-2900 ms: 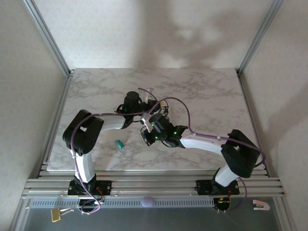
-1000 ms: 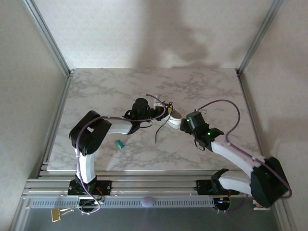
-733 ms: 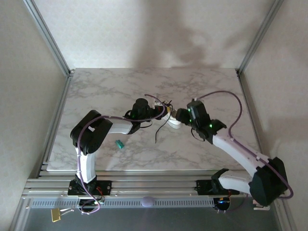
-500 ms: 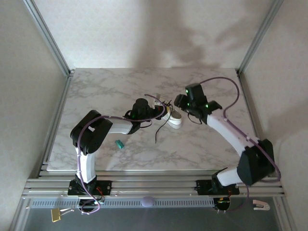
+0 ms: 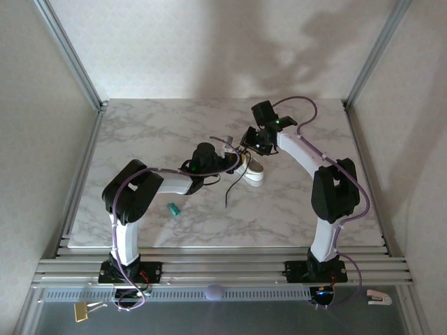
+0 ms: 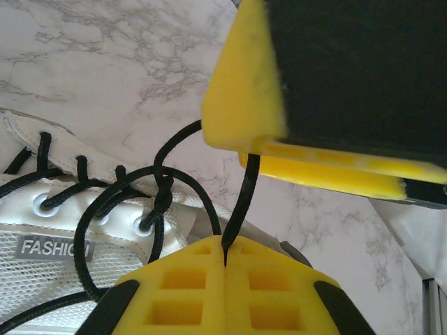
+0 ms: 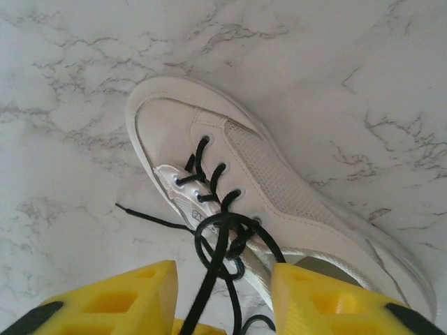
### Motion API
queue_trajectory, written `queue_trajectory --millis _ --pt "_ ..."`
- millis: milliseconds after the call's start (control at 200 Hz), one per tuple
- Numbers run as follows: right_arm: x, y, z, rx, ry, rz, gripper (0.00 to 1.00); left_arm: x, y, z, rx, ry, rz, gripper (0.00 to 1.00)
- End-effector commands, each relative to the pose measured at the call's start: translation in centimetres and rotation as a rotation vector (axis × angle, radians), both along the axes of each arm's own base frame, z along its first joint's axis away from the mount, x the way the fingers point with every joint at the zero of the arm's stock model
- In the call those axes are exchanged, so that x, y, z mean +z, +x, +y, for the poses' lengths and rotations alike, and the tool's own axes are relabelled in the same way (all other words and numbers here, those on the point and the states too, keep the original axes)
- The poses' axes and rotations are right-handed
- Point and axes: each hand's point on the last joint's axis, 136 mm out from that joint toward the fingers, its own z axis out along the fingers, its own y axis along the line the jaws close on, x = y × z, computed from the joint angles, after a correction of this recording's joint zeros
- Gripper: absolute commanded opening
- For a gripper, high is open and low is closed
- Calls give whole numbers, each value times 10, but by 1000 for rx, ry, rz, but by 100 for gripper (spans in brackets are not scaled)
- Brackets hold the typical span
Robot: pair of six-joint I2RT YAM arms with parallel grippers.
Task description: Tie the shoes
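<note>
Prob. lab: alu-profile frame [image 5: 70, 54], marble-look tabletop [image 5: 154, 125], blank walls [image 5: 174, 42].

Arms [image 5: 171, 185] white, black joints [image 5: 335, 195]; purple cables [image 5: 300, 99]; green lights [image 5: 277, 120]; yellow tool fingers [image 7: 105, 300].

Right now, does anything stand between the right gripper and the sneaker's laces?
Nothing visible does. The right gripper hangs over the white sneaker with jaws apart, and the black lace knot lies in line between its fingers. The left gripper, shut on one lace strand, is close by but not in the path.
</note>
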Motion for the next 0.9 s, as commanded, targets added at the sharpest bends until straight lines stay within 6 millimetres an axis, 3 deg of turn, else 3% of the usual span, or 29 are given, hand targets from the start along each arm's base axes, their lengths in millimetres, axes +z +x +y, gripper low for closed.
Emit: queue_trajectory --millis 0,230,315,335,435,591,701,771,896 --pt "-3 -3 0 34 -8 47 35 7 4 1 8 2 -34 0" --pt "-5 2 2 45 -1 50 18 5 4 2 10 6 -29 0" --pt "0 3 4 62 6 31 0 5 5 4 14 0 -19 0" --pt "2 4 4 65 7 23 0 6 5 5 13 -2 -18 0" --pt "15 5 8 117 26 -32 0 15 1 16 21 1 -31 34" --pt "25 -1 10 234 8 -90 0 23 -3 57 104 86 -57 58" --pt "21 -8 6 282 -23 -95 0 10 14 97 226 147 -5 57" --pt "17 -11 8 304 -14 -91 0 3 33 115 279 158 23 49" --pt "13 -14 13 315 16 -87 0 -3 73 104 238 168 47 28"
